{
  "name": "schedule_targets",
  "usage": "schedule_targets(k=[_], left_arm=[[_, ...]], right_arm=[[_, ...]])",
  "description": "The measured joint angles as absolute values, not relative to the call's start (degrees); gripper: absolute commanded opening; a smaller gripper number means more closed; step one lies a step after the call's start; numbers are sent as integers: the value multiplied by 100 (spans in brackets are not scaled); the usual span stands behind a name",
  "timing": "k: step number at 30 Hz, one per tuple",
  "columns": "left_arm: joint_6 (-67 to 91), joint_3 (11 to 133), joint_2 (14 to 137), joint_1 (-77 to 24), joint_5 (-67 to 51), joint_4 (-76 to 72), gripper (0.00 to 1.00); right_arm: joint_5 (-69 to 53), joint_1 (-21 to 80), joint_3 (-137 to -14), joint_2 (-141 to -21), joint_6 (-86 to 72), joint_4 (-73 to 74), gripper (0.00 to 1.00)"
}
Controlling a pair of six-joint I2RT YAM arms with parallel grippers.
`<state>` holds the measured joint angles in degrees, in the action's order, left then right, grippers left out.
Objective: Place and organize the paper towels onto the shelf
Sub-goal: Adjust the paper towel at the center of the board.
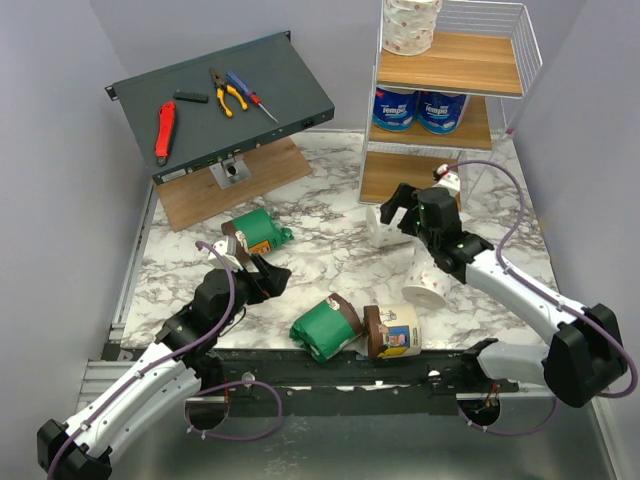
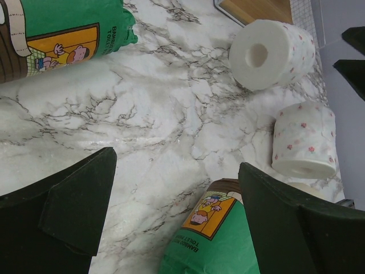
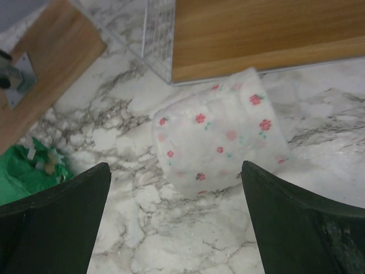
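The white wire shelf [image 1: 455, 65] stands at the back right. A speckled white roll [image 1: 410, 25] sits on its top tier and two blue-and-white rolls [image 1: 418, 108] on the middle tier. My right gripper [image 1: 397, 208] is open just above a speckled white roll [image 3: 219, 140] lying in front of the bottom board [image 3: 268, 34]. A second white roll [image 1: 428, 280] lies beside my right arm. My left gripper [image 1: 268, 276] is open and empty between two green rolls; one [image 1: 258, 230] lies beyond it, and the other [image 2: 211, 240] shows low between its fingers. A cream-and-brown roll [image 1: 392, 332] lies at the front.
A dark grey slanted panel [image 1: 225, 100] at the back left carries red-handled cutters, pliers and a screwdriver, and rests on a wooden board [image 1: 235, 180]. A black rail [image 1: 330, 370] runs along the table's near edge. Grey walls close both sides.
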<state>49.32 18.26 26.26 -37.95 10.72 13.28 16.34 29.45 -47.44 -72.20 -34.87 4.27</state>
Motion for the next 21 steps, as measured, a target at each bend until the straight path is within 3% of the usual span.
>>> schedule_targets(k=[8, 13, 21], left_arm=[[4930, 1826, 2626, -3795, 1072, 1317, 91], [4928, 1826, 2576, -3795, 1072, 1317, 91], [4928, 1826, 2506, -3795, 1070, 1315, 91]], right_arm=[[2169, 2025, -4447, -7091, -3793, 56, 100], [1573, 1214, -3953, -7116, -3990, -486, 100], [622, 1221, -3933, -7666, -4025, -1310, 98]])
